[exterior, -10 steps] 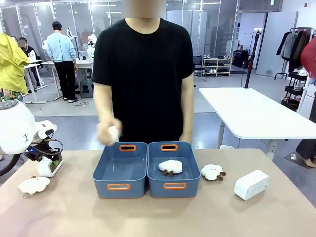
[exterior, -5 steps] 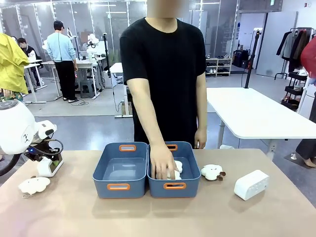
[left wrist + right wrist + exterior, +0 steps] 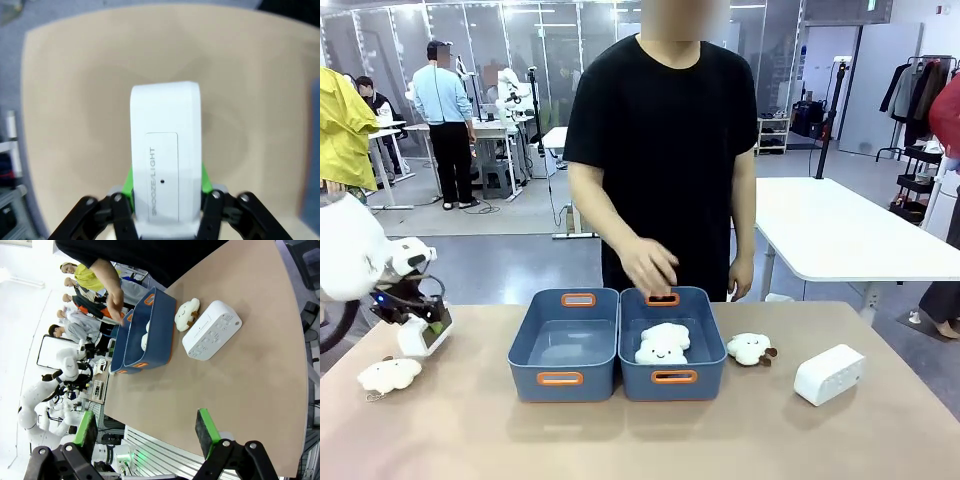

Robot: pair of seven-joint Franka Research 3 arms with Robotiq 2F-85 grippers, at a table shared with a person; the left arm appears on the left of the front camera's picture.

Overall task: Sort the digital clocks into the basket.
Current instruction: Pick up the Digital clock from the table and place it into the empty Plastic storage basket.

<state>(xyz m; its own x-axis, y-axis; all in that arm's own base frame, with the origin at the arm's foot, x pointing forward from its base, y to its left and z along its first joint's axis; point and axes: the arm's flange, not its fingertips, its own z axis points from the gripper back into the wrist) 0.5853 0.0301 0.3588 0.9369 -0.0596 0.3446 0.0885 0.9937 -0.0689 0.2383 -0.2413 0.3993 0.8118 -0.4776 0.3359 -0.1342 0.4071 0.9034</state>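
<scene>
My left gripper (image 3: 417, 328) is shut on a white digital clock (image 3: 426, 336) just above the table's far left; in the left wrist view the clock (image 3: 165, 150) sits upright between the green pads (image 3: 129, 181) of that gripper (image 3: 166, 186). A second clock (image 3: 828, 373) lies on the table at the right, also seen as a white block (image 3: 212, 330) ahead of my right gripper (image 3: 145, 427), which stands open and apart from it. Two identical blue baskets stand mid-table: the left one (image 3: 532, 350) is empty, the right one (image 3: 712, 350) holds plush sheep (image 3: 662, 345).
A person stands at the far side with a hand (image 3: 650, 268) above the right basket's back rim. One plush sheep (image 3: 388, 375) lies near my left gripper, another (image 3: 750, 348) between the right basket and the second clock.
The person carried a plush sheep from over the left basket into the right one and lifted the hand away. My left arm shifted slightly with the clock held.
</scene>
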